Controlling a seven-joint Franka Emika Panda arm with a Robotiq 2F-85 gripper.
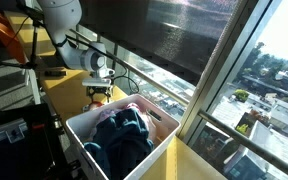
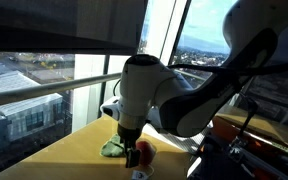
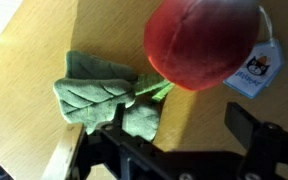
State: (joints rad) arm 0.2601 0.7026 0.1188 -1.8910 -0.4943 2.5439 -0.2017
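**Gripper.** The gripper (image 3: 169, 140) has its jaws spread wide with nothing between them. It hangs pointing down over the red plush fruit (image 3: 202, 42). No contact can be made out.

**Placement.** The fruit lies on its side on the yellow counter (image 3: 24, 40), close to the window. Its green leaf (image 3: 96, 95) is spread flat beside it. Both rest under their own weight, with nothing holding them.

**Views.**
- Only the wrist view shows the leaf's stitched veins.
- Only an exterior view shows a white bin (image 1: 76, 130) of dark clothing (image 1: 122, 135) just beside the arm.
- In an exterior view the gripper (image 2: 132, 148) stands upright over the counter, with the fruit small beneath it.
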